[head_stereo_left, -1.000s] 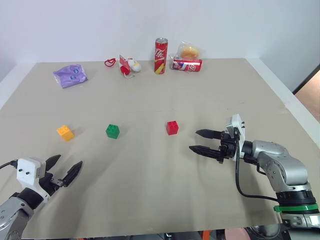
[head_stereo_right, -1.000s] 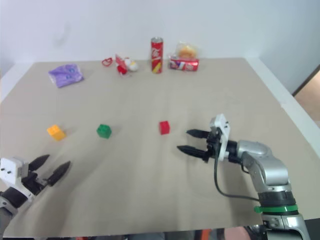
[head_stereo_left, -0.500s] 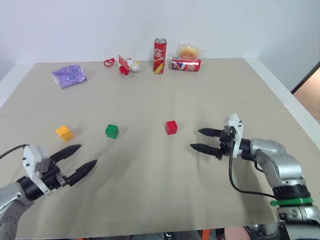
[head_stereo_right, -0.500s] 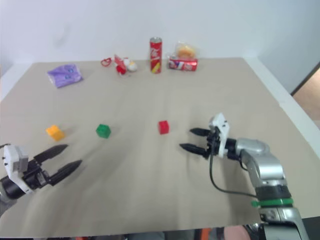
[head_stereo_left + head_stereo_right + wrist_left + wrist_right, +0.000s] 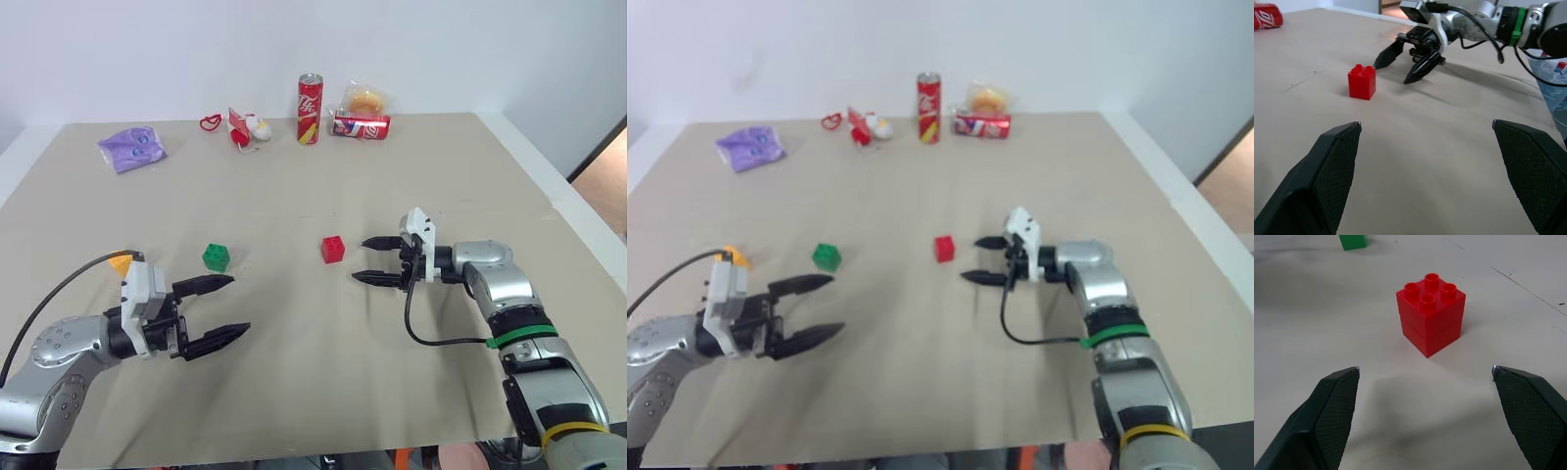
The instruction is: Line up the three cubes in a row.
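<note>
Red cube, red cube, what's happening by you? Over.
Right gripper open, aimed at small red studded plastic cube, not touching. Left gripper open, empty, near green studded cube. Yellow-orange cube behind left arm. Nothing between right gripper and red cube.

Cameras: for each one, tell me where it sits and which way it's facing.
Left and right eye views: on the head, looking down over the table; both arms show.
Left wrist view: looks along the left gripper at the red cube and right gripper.
Right wrist view: looks along its open fingers at the red cube, green cube beyond.
All share the red cube.
</note>
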Robot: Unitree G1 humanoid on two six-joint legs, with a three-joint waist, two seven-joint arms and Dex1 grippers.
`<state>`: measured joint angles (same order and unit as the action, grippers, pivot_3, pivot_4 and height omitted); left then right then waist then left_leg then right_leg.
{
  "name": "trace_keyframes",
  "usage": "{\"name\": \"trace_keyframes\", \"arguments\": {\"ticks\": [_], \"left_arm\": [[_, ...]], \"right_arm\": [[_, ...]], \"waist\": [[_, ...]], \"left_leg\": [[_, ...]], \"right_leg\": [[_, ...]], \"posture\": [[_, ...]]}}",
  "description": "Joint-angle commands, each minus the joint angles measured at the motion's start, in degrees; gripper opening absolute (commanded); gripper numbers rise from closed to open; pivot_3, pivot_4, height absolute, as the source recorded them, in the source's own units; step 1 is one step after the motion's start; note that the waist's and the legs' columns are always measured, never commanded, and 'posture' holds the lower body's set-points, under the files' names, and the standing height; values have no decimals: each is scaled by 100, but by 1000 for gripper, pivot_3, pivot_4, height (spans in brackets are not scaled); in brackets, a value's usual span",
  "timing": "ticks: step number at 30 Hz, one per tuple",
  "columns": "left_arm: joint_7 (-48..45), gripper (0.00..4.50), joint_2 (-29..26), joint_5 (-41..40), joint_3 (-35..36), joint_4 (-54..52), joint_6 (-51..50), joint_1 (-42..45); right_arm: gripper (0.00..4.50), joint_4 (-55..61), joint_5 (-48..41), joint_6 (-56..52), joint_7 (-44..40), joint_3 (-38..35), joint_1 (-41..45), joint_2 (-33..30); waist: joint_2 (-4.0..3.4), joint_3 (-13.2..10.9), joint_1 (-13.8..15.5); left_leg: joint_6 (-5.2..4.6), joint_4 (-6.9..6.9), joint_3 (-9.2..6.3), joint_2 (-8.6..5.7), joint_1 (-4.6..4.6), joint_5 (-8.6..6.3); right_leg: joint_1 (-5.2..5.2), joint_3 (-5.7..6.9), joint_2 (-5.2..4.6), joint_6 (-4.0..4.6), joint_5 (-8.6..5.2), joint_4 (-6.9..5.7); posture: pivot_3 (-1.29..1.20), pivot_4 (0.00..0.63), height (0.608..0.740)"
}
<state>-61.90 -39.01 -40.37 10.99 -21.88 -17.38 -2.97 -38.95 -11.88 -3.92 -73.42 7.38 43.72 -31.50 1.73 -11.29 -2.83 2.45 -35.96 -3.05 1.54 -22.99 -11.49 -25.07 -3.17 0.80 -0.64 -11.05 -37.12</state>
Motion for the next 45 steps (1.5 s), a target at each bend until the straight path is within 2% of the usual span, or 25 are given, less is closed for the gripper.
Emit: {"name": "trace_keyframes", "arguments": {"ticks": [1, 13, 29, 33, 38, 39, 45], "left_arm": [[-82, 4460, 34, 9, 51, -37, 146, -11], [45, 4460, 211, 37, 114, -123, 313, -166], [44, 4460, 200, 25, 208, -89, 448, -283], [56, 4500, 227, 52, 174, -62, 475, -235], [40, 4500, 220, 78, 171, 48, 509, -134], [35, 4500, 219, 84, 171, 68, 514, -114], [-32, 4500, 222, 110, 175, 229, 541, 32]], "right_arm": [[4500, -546, 224, 484, -81, 7, 466, 114], [4500, -2230, 753, 1362, -126, -25, 1493, 642], [4500, -3029, 1184, 1673, -48, -72, 2019, 1057], [3297, -3049, 1207, 1675, -128, -84, 2030, 1075], [1444, -3024, 1183, 1637, -308, -131, 2015, 1041], [1198, -3023, 1186, 1633, -317, -139, 2014, 1039], [1183, -3010, 1202, 1612, -231, -191, 2002, 1021]], "waist": [[0, 0, -4], [0, 0, -6], [0, 0, -17], [0, 0, -17], [0, 0, -17], [0, 0, -18], [0, 0, -27]], "left_leg": [[0, -1, 1, 0, 0, 0], [-1, -8, 26, 3, 6, 1], [-1, -8, 48, 4, 16, 1], [-1, -7, 48, 4, 16, 1], [-1, -7, 49, 5, 17, 1], [-1, -8, 49, 5, 17, 1], [-1, -7, 50, 7, 18, 1]], "right_leg": [[-1, -2, 0, 3, 1, 0], [-1, -24, 2, 17, 8, -1], [-2, -46, 4, 16, 13, -4], [-2, -47, 3, 16, 13, -4], [-2, -47, 5, 15, 14, -5], [-2, -47, 5, 15, 14, -5], [-2, -49, 8, 15, 15, -5]], "posture": [[0, 150, 740], [0, 150, 740], [0, 150, 740], [0, 150, 740], [0, 150, 740], [0, 150, 740], [0, 150, 740]]}}
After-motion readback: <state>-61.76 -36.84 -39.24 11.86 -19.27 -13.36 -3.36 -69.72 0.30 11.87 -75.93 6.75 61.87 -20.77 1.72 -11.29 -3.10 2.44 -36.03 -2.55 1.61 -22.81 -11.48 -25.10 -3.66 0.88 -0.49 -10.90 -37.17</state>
